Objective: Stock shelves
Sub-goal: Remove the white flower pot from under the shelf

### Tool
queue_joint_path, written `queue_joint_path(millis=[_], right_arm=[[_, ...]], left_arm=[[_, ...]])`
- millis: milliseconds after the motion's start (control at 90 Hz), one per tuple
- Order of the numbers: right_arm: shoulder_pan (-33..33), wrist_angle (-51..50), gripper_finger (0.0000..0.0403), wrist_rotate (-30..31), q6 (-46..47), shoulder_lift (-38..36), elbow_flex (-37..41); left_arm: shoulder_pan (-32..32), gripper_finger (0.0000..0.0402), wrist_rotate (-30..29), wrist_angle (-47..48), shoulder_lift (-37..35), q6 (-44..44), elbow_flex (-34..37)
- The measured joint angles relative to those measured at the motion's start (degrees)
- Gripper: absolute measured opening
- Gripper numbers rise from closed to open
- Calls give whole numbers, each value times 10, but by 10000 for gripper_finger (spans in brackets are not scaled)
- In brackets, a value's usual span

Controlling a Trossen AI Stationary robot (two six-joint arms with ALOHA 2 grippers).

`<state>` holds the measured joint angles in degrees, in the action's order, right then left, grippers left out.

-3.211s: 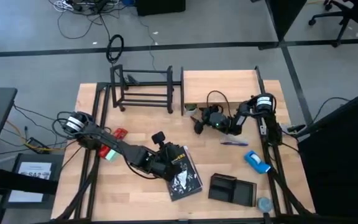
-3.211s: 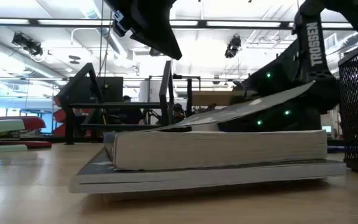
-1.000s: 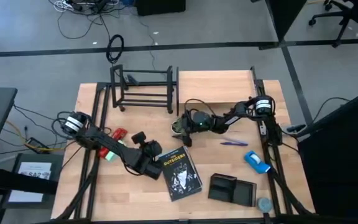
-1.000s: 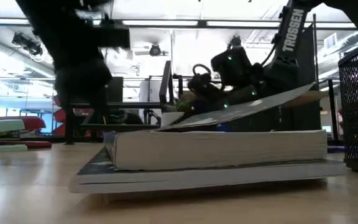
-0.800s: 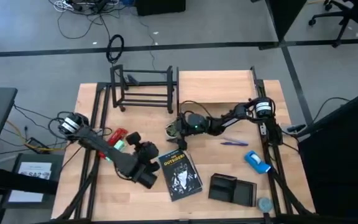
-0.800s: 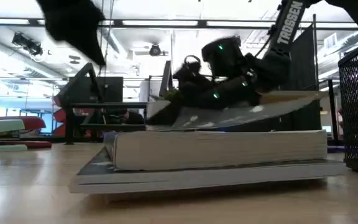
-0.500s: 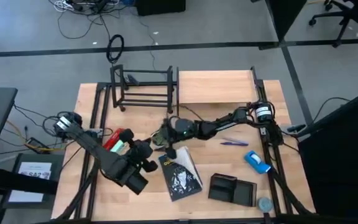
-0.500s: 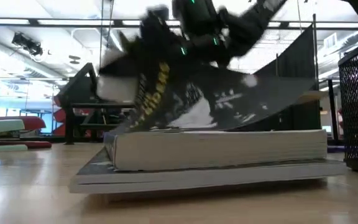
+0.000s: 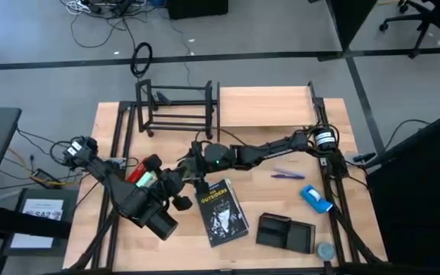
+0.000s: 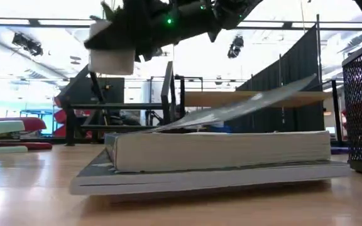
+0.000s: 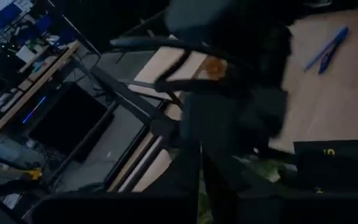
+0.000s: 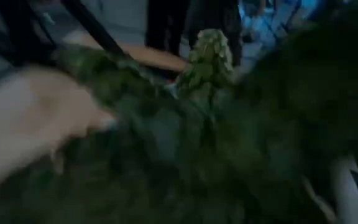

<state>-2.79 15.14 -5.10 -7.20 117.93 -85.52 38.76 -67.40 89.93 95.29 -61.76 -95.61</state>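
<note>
Stock status, as I read it from here: the black rack [image 9: 176, 107] and the wood-top shelf [image 9: 266, 105] stand side by side at the far edge of the counter [image 9: 273, 195]. Both look almost bare, while the book [image 9: 221, 214], pen [image 9: 289, 174] and mesh tray [image 9: 285, 233] lie unshelved, so most of the job is left. The right gripper [image 9: 201, 159] has its fingers clamped on a small potted plant [image 10: 112, 59] held in the air just in front of the rack, well short of either shelf. The left gripper [image 9: 176, 195] sits close beside it, and I cannot tell its grip.
</note>
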Motion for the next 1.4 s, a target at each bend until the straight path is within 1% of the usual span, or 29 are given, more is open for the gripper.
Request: queue_joint_path(millis=[89, 122, 178, 233, 278, 511, 633, 678, 722, 811, 867, 956, 1100, 1256, 1400], right_arm=[[-5, 20, 316, -13, 30, 20, 0], [-11, 18, 316, -14, 34, 31, 1], [-21, 58, 316, -19, 36, 57, -6], [-30, 63, 316, -22, 37, 82, -13], [-35, 79, 316, -22, 40, 105, -33], [-39, 59, 316, -19, 57, 237, -163], [-38, 38, 316, -20, 57, 286, -224], [-38, 45, 316, -21, 57, 300, -239], [-38, 35, 325, -21, 56, 303, -243], [-37, 45, 371, -20, 56, 302, -247], [-36, 49, 384, -21, 60, 298, -248], [-33, 41, 366, -20, 61, 291, -248], [-32, -44, 340, -37, 38, 252, -247], [-32, -152, 337, -50, -2, 207, -247], [-32, -238, 341, -51, -28, 174, -247]], left_arm=[[0, 0, -11, -1, 0, 0, 0], [-1, 0, -16, -2, 0, 0, 0], [-1, 0, -24, -2, 0, 2, -2], [-1, 0, -34, 1, 0, 3, -4], [-1, 0, -40, -1, 0, 3, -6], [-1, 0, -39, 0, 0, 3, -8], [-1, 0, -38, -4, 0, 3, -9], [-1, 0, -38, -1, 0, 3, -9], [-1, 0, -38, -3, 0, 2, -9], [-1, 0, -37, -3, 0, 2, -9], [-1, 0, -37, -3, 0, 2, -9], [-1, 0, -37, -1, 0, 2, -9], [-1, 0, -33, -3, 0, 0, -9], [1, 0, -32, -3, 1, 4, -42], [3, 0, -32, -5, 1, 40, -74]])
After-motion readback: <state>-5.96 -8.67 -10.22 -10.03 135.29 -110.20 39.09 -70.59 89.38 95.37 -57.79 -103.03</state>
